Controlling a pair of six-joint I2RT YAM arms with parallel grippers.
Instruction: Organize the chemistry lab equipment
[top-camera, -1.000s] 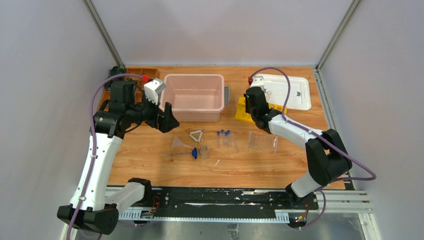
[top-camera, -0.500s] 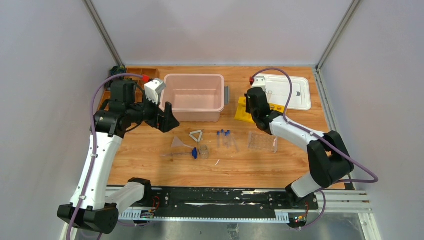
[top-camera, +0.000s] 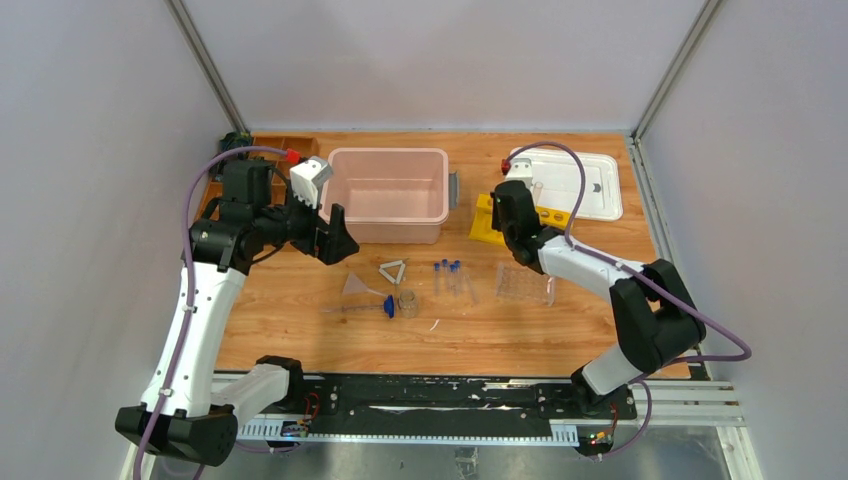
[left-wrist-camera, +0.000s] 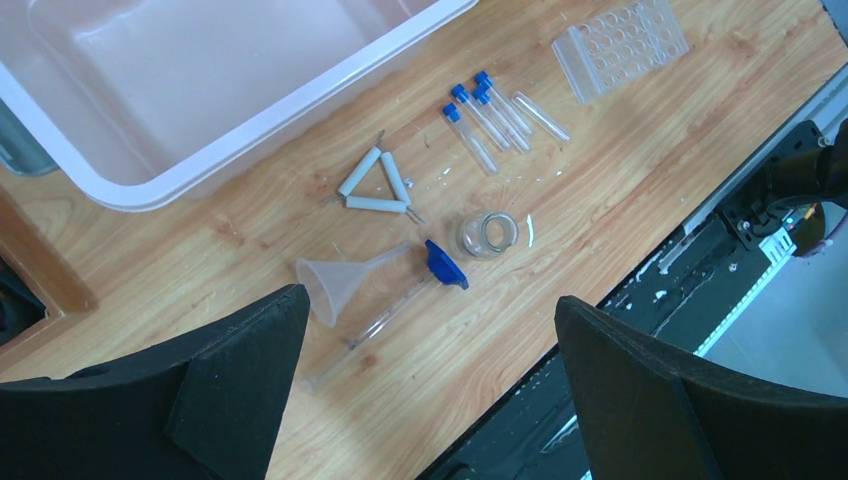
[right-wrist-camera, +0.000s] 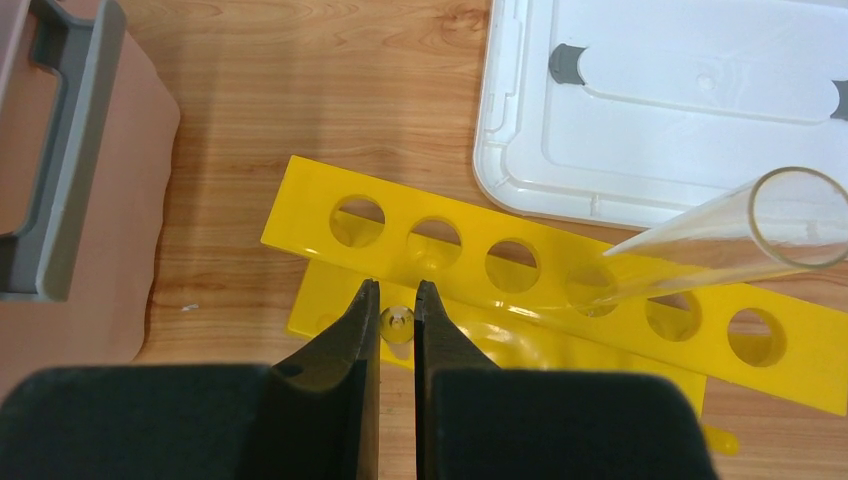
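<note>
My right gripper (right-wrist-camera: 397, 292) is shut on a small clear tube (right-wrist-camera: 397, 322), seen end-on between its tips, just above the yellow holed rack (right-wrist-camera: 310, 200). A wider clear tube (right-wrist-camera: 720, 235) leans in one of the rack's holes. In the top view my right gripper (top-camera: 503, 207) is over the rack (top-camera: 484, 226). My left gripper (left-wrist-camera: 430, 390) is open and empty, high above the funnel (left-wrist-camera: 330, 285), a long clear tube with a blue foot (left-wrist-camera: 375, 320), the tiny beaker (left-wrist-camera: 488, 233), the pale triangle (left-wrist-camera: 372, 187), the blue-capped vials (left-wrist-camera: 480, 112) and the clear vial tray (left-wrist-camera: 620, 45).
A pink bin (top-camera: 388, 195) stands at the back centre, its grey handle (right-wrist-camera: 60, 150) next to the rack. A white lid (top-camera: 580, 183) lies at the back right. A brown wooden tray (top-camera: 270, 148) sits in the back left corner.
My right gripper has stayed in place over the yellow rack. The left arm has not moved.
</note>
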